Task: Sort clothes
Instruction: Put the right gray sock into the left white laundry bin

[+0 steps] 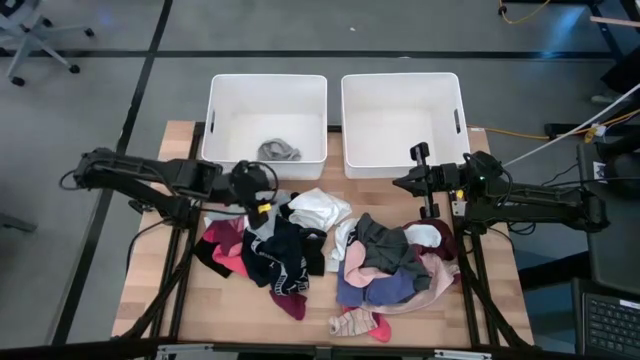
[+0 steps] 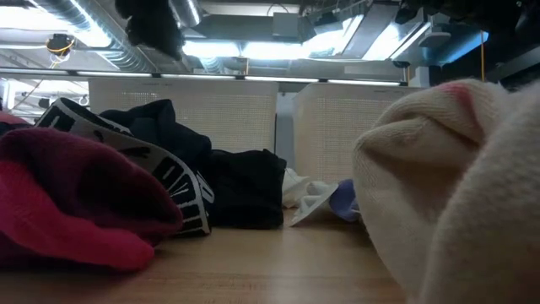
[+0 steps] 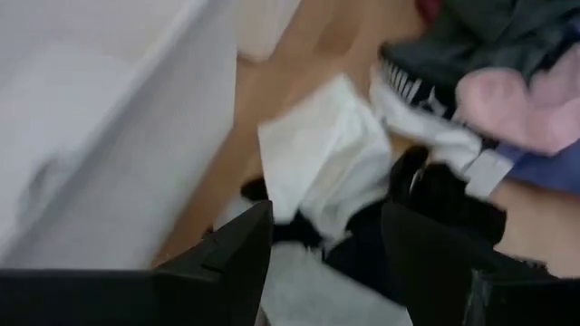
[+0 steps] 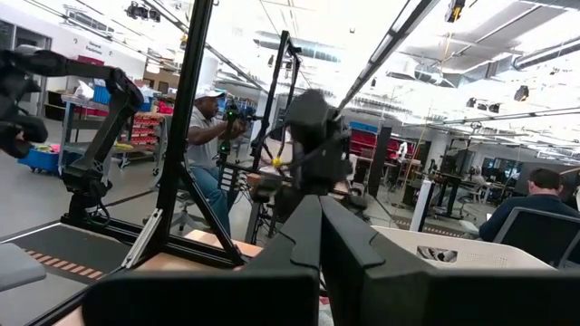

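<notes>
White rigid plastic forms two rectangular bins with rounded corners at the 12 o'clock edge of the wooden slat table [image 1: 160, 300]. One crumpled grey garment [image 1: 279, 151] lies inside the left bin [image 1: 225, 100]; the right bin [image 1: 358, 100] shows only bare floor.

Soft, rumpled clothes cover the table's middle in two heaps. The heap at 9 o'clock holds a navy garment [image 1: 283, 250] with pink and maroon pieces beside it. A folded white garment [image 1: 320, 207] lies between the heaps, toward 12 o'clock. The heap at 3 o'clock stacks a dark grey piece [image 1: 383, 247] over blue and pale pink fabric, with a pink-toed sock [image 1: 358, 323] at 6 o'clock.

In the low view, a dark waistband [image 2: 173, 181] carries white block lettering, not readable; a fuzzy red knit [image 2: 76, 203] and a cream knit [image 2: 439, 186] fill the foreground.

The left gripper [image 1: 262, 196] sits over the 12 o'clock end of the 9 o'clock heap, fingers [image 3: 240, 249] part open and holding nothing, with white cloth [image 3: 322, 163] beyond them. The right gripper [image 1: 398, 183] waits near the right bin's front wall, fingers pressed together and empty.
</notes>
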Motion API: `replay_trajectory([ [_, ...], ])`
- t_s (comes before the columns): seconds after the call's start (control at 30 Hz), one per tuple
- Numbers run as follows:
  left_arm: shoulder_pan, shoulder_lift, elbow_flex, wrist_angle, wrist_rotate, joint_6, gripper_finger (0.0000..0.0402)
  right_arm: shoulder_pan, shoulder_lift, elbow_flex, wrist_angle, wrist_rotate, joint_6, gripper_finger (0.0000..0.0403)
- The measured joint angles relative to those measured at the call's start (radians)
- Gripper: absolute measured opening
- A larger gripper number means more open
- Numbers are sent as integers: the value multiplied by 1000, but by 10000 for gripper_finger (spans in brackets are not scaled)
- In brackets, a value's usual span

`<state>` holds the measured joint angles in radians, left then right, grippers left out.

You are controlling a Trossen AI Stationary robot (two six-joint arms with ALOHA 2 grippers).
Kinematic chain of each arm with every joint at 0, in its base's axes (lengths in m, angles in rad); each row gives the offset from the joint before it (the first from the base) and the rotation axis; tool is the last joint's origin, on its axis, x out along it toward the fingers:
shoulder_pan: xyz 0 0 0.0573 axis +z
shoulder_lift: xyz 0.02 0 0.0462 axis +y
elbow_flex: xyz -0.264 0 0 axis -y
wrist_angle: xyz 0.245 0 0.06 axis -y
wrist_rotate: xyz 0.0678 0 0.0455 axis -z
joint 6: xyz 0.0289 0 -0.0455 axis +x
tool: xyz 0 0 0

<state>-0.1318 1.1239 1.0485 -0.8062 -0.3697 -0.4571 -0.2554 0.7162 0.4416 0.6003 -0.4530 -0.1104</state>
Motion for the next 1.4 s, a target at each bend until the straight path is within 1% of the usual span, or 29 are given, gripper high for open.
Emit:
replay_trajectory([
  [0.1, -13, 6, -44, 5, 0, -39, 198, 0, 0, 0, 0, 0, 0, 5],
  [0.33, -11, 33, -132, 12, -22, -195, 198, 0, 0, 0, 0, 0, 0, 5],
  [0.57, -11, 76, -203, 75, -25, -261, 198, 0, 0, 0, 0, 0, 0, 5],
  [0.73, -10, 111, -221, 119, -8, -261, 198, 0, 0, 0, 0, 0, 0, 5],
  [0.97, -10, 133, -225, 146, 36, -190, 193, 0, 0, 0, 0, 0, 0, 5],
  [1.03, -10, 133, -225, 146, 43, -175, 178, 0, 0, 0, 0, 0, 0, 5],
  [1.1, -10, 133, -225, 146, 45, -157, 154, 0, 0, 0, 0, 0, 0, 5],
  [1.4, -10, 133, -225, 142, 57, -37, 19, 0, 0, 0, 0, 0, 0, 5],
])
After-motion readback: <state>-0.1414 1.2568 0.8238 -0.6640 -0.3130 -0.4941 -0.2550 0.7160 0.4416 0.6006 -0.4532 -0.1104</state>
